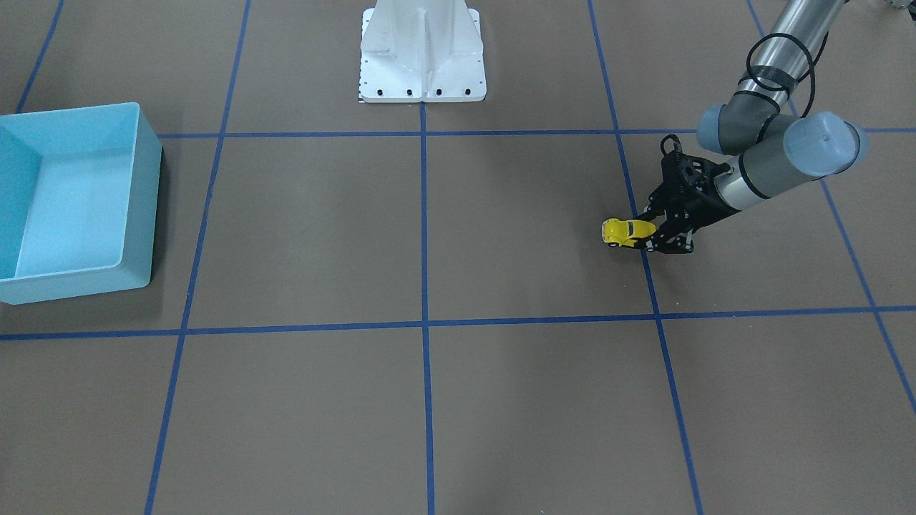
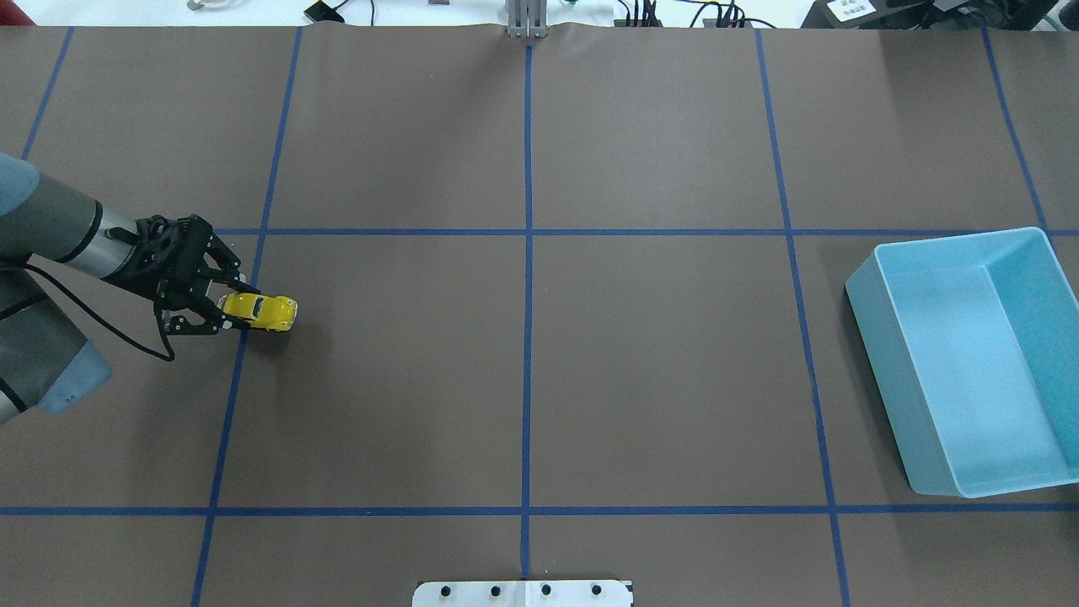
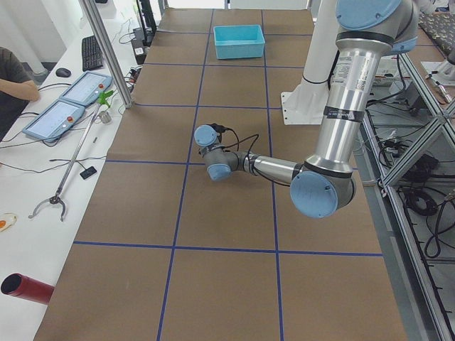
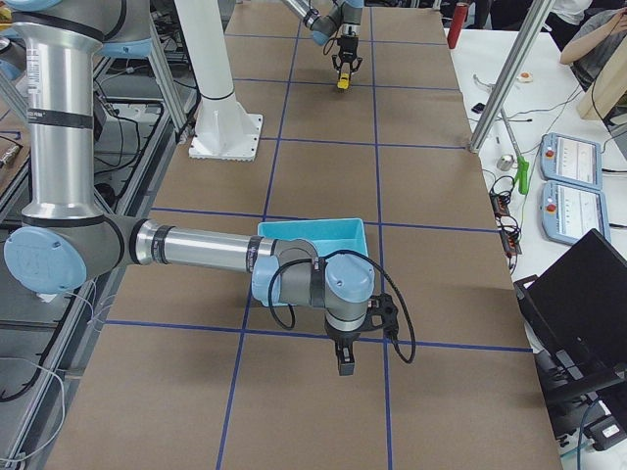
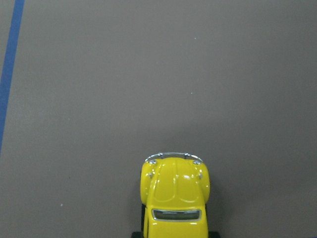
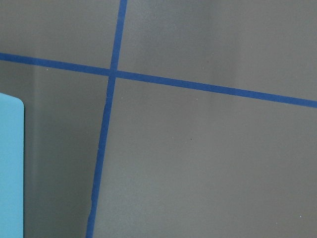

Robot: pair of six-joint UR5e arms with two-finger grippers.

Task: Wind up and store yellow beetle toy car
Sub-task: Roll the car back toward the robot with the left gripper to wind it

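Little is done yet: the yellow toy car (image 2: 260, 311), on the tabletop (image 2: 657, 379) near its left edge, is clasped at the rear by the left gripper (image 2: 232, 308). Winding and storing in the blue bin (image 2: 895, 371) are judged outstanding; the right gripper (image 4: 346, 367) cannot be judged wide or narrow.

The table (image 2: 657, 362) has a brown surface marked into large squares by blue tape lines (image 2: 528, 337). A yellow toy car (image 2: 270, 312) stands on it just beside one of the tape lines. Its rear is between the fingers of the left gripper (image 2: 234, 308) and its nose points away from them. A light blue bin (image 2: 877, 371) sits on the table well apart from those fingers, at the opposite end, near the right gripper (image 4: 345, 364). A white base plate (image 1: 422, 71) stands at the robot's edge, roughly midway between the two grippers.
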